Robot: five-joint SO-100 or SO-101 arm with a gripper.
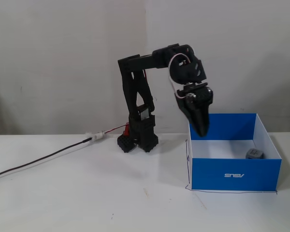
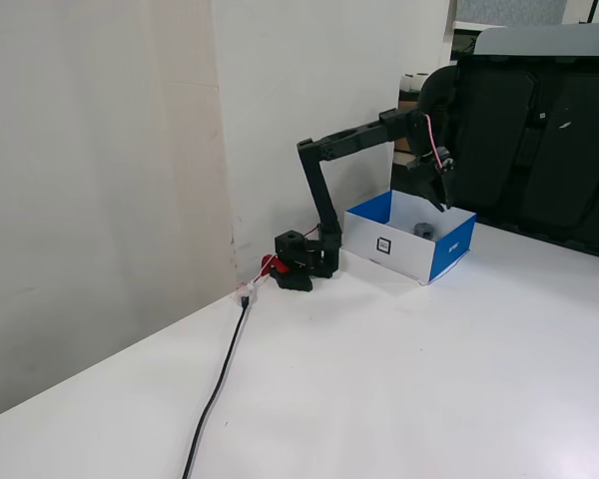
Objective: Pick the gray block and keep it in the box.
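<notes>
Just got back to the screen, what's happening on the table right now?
The gray block already lies inside the blue box, near the right wall in a fixed view. The gripper hangs above the box's left part, pointing down, with nothing visibly between its fingers; whether it is open or shut cannot be told. The black arm's base stands to the left of the box, with a cable trailing across the white table.

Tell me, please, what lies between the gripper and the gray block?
Nothing but air and bare white box floor: in a fixed view the gripper hangs over the box, left of the gray block, which sits inside by the right wall.
</notes>
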